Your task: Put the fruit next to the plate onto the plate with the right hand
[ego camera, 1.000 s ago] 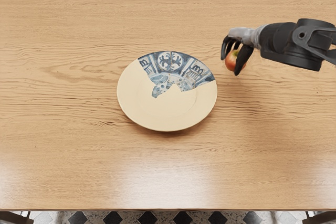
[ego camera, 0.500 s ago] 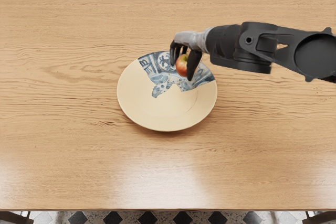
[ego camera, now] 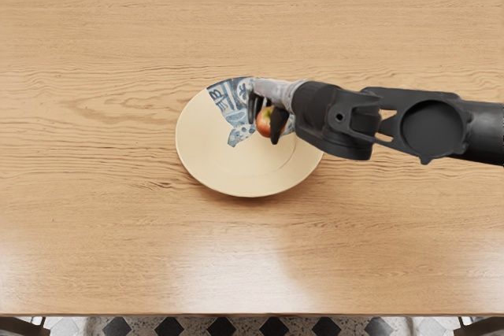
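A round cream plate (ego camera: 228, 163) with a blue-and-white pattern on its far part lies in the middle of the wooden table. My right arm reaches in from the right edge, and my right hand (ego camera: 264, 112) hovers over the plate's patterned part. Its dark fingers (ego camera: 275, 125) are curled around a small red-and-yellow apple (ego camera: 264, 121), which sits low over the plate; I cannot tell if it touches the surface. My forearm hides the plate's right rim. The left arm does not show.
The wooden table (ego camera: 118, 234) stretches wide on all sides of the plate. Its front edge runs along the bottom, with a checkered floor below. A grey wall lies behind the far edge.
My right hand has carried the apple leftward from the table beside the plate's right side to over the plate, and it has dropped lower toward the plate.
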Motion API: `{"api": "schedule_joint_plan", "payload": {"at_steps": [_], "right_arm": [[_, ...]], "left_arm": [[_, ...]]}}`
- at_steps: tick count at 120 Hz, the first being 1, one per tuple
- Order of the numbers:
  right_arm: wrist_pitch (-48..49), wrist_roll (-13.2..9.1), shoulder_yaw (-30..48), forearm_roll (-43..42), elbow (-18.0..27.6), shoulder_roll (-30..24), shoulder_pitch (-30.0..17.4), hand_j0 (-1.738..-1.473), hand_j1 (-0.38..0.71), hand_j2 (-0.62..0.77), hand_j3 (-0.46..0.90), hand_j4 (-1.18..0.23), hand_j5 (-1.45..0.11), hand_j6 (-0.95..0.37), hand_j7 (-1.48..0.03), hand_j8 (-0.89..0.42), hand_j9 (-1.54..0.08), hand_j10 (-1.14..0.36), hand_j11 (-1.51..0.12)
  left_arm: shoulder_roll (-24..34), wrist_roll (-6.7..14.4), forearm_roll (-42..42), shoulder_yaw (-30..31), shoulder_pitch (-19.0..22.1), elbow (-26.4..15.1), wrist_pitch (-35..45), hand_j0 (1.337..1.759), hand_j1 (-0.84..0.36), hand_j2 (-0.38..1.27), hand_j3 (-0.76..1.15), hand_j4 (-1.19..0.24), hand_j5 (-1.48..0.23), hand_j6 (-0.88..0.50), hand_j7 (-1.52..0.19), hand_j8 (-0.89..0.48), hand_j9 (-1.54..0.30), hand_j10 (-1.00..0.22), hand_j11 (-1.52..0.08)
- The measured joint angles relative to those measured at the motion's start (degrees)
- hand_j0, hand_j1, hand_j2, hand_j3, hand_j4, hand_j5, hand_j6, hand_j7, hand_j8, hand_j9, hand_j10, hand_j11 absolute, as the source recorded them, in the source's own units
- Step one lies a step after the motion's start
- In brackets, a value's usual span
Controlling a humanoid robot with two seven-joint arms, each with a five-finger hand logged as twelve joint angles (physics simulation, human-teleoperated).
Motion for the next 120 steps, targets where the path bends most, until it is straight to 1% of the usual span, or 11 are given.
{"api": "schedule_joint_plan", "payload": {"at_steps": [36,38,45,52,59,68,74,90,106,120], "right_arm": [[-2.3,0.0,-2.3,0.0,-0.8,1.2,-1.4,-1.654,0.36,0.45,0.00,-0.72,-1.08,-0.43,-1.00,-0.27,-1.06,-0.43,-1.09],[-2.4,0.0,-2.2,0.1,-0.9,1.2,-1.4,-1.655,0.33,0.41,0.00,-0.69,-1.03,-0.43,-0.95,-0.27,-1.02,-0.43,-1.04],[-2.5,0.0,-1.9,0.2,-1.7,1.3,-1.6,-1.655,0.18,0.31,0.00,-0.53,-0.79,-0.33,-0.73,-0.21,-0.78,-0.33,-0.79],[-2.3,0.0,-1.0,0.4,-2.2,1.3,-1.8,-1.656,0.05,0.23,0.00,-0.40,-0.60,-0.26,-0.55,-0.16,-0.59,-0.26,-0.60],[-1.7,0.0,0.1,1.1,-2.4,1.2,-1.8,-1.657,-0.04,0.17,0.00,-0.31,-0.46,-0.20,-0.42,-0.13,-0.45,-0.20,-0.46],[1.1,0.0,2.6,3.2,-2.5,0.5,-1.6,-1.657,-0.13,0.12,0.00,-0.22,-0.32,-0.14,-0.30,-0.10,-0.32,-0.14,-0.33],[5.0,0.0,5.7,6.3,-2.4,-1.5,-1.6,-1.657,-0.17,0.09,0.00,-0.18,-0.26,-0.12,-0.24,-0.08,-0.26,-0.12,-0.26],[18.3,0.0,12.2,17.1,-2.3,-9.4,-1.4,-1.658,-0.24,0.05,0.00,-0.11,-0.15,-0.08,-0.14,-0.06,-0.15,-0.07,-0.15],[32.8,0.0,14.3,27.6,-2.4,-17.9,-1.3,-1.658,-0.28,0.02,0.00,-0.07,-0.10,-0.05,-0.09,-0.04,-0.09,-0.05,-0.10],[38.4,0.0,14.7,32.4,-2.5,-24.4,-1.4,-1.658,-0.30,0.01,0.00,-0.05,-0.07,-0.04,-0.07,-0.04,-0.07,-0.04,-0.07]], "left_arm": [[0.0,0.0,0.0,0.0,0.0,0.0,0.0,1.658,0.35,0.00,0.00,0.00,0.00,0.00,0.00,0.00,0.00,0.00,0.00],[0.0,0.0,0.0,0.0,0.0,0.0,0.0,1.658,0.35,0.00,0.00,0.00,0.00,0.00,0.00,0.00,0.00,0.00,0.00],[0.0,0.0,0.0,0.0,0.0,0.0,0.0,1.658,0.35,0.00,0.00,0.00,0.00,0.00,0.00,0.00,0.00,0.00,0.00],[0.0,0.0,0.0,0.0,0.0,0.0,0.0,1.658,0.35,0.00,0.00,0.00,0.00,0.00,0.00,0.00,0.00,0.00,0.00],[0.0,0.0,0.0,0.0,0.0,0.0,0.0,1.658,0.35,0.00,0.00,0.00,0.00,0.00,0.00,0.00,0.00,0.00,0.00],[0.0,0.0,0.0,0.0,0.0,0.0,0.0,1.658,0.35,0.00,0.00,0.00,0.00,0.00,0.00,0.00,0.00,0.00,0.00],[0.0,0.0,0.0,0.0,0.1,0.0,0.0,1.658,0.35,0.00,0.00,0.00,0.00,0.00,0.00,0.00,0.00,0.00,0.00],[0.0,0.0,0.0,0.0,0.1,0.0,0.0,1.658,0.35,0.00,0.00,0.00,0.00,0.00,0.00,0.00,0.00,0.00,0.00],[0.0,0.0,0.0,0.0,0.0,0.0,0.0,1.658,0.35,0.00,0.00,0.00,0.00,0.00,0.00,0.00,0.00,0.00,0.00],[0.0,0.0,0.0,0.0,0.0,0.0,0.0,1.658,0.35,0.00,0.00,0.00,0.00,0.00,0.00,0.00,0.00,0.00,0.00]]}}
